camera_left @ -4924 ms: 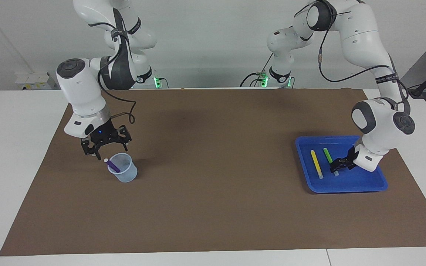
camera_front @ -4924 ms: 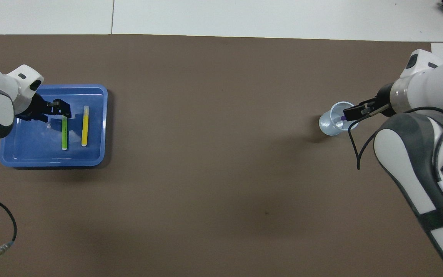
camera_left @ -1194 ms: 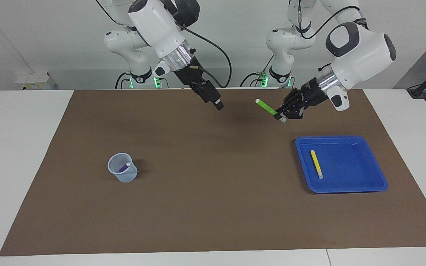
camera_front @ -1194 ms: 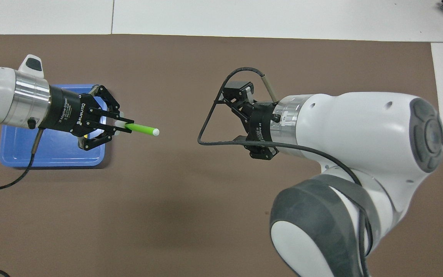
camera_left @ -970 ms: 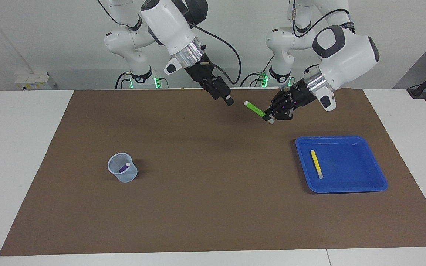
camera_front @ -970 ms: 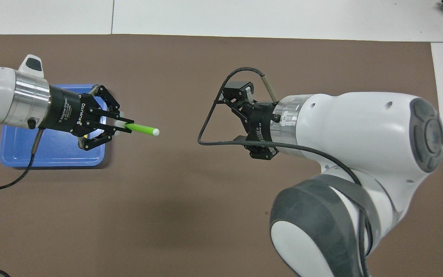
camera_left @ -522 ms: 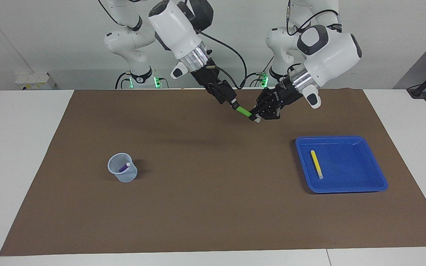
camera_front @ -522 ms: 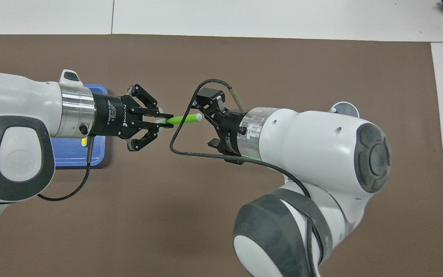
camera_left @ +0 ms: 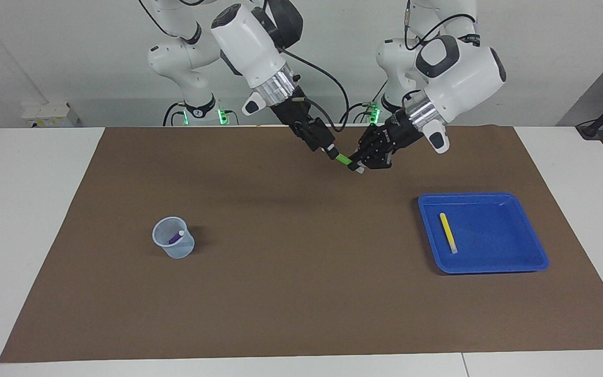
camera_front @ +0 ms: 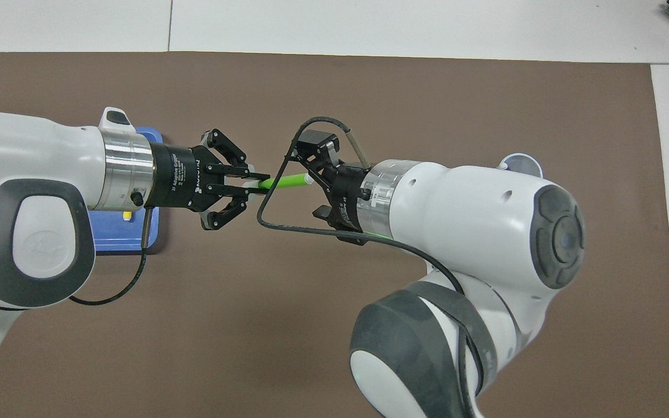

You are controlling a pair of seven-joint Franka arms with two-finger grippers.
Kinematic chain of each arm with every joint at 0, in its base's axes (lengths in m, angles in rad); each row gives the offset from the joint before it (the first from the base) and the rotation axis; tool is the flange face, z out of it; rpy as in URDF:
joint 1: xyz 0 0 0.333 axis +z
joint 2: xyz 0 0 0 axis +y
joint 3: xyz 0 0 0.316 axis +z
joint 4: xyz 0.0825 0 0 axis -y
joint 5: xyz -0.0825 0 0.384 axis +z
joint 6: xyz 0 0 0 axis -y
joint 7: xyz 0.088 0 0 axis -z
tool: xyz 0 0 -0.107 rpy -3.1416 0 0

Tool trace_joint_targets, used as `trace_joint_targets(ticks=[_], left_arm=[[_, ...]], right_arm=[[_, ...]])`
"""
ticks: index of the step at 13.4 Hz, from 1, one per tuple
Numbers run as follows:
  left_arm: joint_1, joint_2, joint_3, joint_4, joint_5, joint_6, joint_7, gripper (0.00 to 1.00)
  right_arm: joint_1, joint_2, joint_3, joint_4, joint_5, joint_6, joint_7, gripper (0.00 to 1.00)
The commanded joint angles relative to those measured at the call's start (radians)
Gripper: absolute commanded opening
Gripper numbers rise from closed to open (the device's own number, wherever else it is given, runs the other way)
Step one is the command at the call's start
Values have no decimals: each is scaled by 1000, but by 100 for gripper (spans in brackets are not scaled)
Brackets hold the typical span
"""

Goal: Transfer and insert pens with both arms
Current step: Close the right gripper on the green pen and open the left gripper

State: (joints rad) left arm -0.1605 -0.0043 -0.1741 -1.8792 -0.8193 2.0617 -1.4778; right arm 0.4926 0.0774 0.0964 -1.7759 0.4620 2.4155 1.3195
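My left gripper is shut on the whitish end of the green pen, holding it in the air over the mat's middle. The pen points at my right gripper, which is open with the pen's free tip between its spread fingers. In the facing view the left gripper and right gripper nearly meet tip to tip. The yellow pen lies in the blue tray. The purple pen stands tilted in the clear cup.
A brown mat covers the table. The blue tray sits toward the left arm's end, mostly hidden under that arm in the overhead view. Only the cup's rim shows past the right arm there. White table surrounds the mat.
Both arms have swung in over the mat's middle and closed the gap. The green pen's free tip has come in between the right gripper's fingers. The left gripper has closed on the pen and lifted it from the tray.
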Motion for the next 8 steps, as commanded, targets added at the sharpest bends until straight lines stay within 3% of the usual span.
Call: trace_joint_targets(ticks=[1, 5, 8], left_arm=[[-17, -32, 13, -40, -21, 26, -10, 0], [-17, -32, 13, -40, -20, 28, -10, 0], [-17, -32, 13, -40, -21, 26, -10, 0]], right_arm=[[6, 1, -1, 3, 26, 19, 15, 69], [6, 5, -1, 16, 27, 16, 37, 56], [0, 7, -1, 16, 27, 14, 30, 28]])
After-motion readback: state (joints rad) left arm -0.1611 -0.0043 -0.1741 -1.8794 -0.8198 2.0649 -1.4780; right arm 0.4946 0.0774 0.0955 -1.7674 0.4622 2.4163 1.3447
